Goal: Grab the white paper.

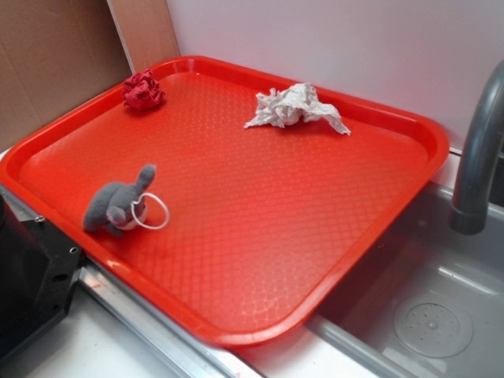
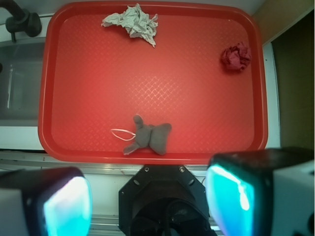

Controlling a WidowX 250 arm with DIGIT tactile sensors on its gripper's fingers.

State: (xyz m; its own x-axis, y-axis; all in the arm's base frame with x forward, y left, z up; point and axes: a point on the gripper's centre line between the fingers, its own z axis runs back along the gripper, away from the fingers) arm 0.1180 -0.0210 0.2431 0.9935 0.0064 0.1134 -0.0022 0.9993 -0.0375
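Observation:
The white paper [image 1: 293, 108] [image 2: 134, 22] is a crumpled off-white wad with ragged ends. It lies near the far edge of the red tray [image 1: 260, 260] [image 2: 98, 98]. My gripper [image 2: 147, 199] hangs high above the tray's near side, well short of the paper. Its two fingers [image 2: 66, 206] glow cyan, stand wide apart and hold nothing. The gripper itself does not show in the exterior view.
A grey plush toy [image 1: 118, 206] [image 2: 150, 136] with a white ring lies near the tray's front edge. A red paper ball [image 1: 143, 90] [image 2: 236, 56] sits in a far corner. A grey sink [image 1: 425, 307] and faucet [image 1: 480, 150] adjoin the tray. The robot's black base [image 2: 165, 201] is below.

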